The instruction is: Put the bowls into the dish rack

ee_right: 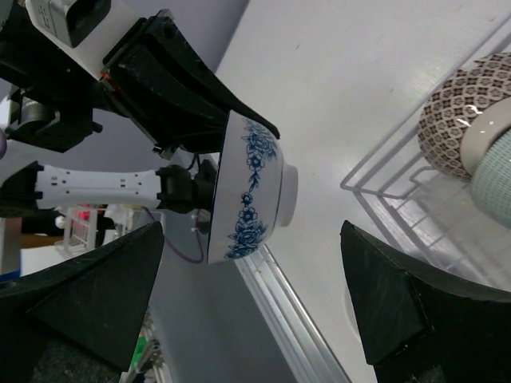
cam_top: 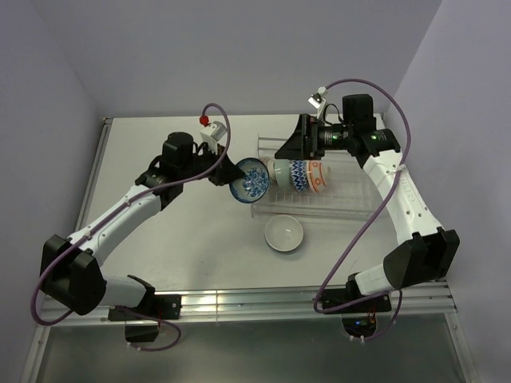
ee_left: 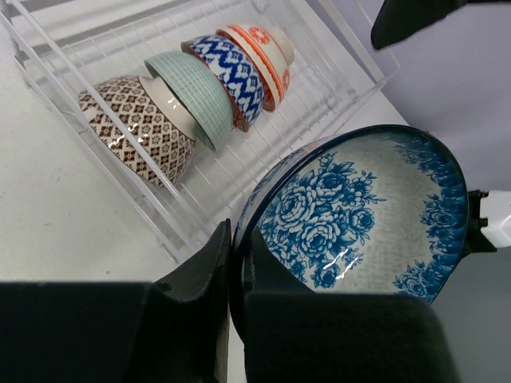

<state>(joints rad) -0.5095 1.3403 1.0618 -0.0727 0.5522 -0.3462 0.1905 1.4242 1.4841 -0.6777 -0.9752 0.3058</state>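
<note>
Your left end effector (ee_left: 237, 263) clamps the blue-floral bowl (ee_left: 359, 215) beside the dish rack (ee_left: 335, 88); seat it against the brown-patterned bowl (ee_left: 136, 128); right end effector (ee_right: 251, 307) spread, empty.

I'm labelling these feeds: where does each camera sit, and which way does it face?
Top external: above and behind the bases, looking down at the table; both arms show.
Left wrist: on the left gripper, facing the dish rack; its fingers pinch the blue floral bowl.
Right wrist: on the right gripper, facing that bowl; its open fingers frame the view.
All three share that bowl.
</note>
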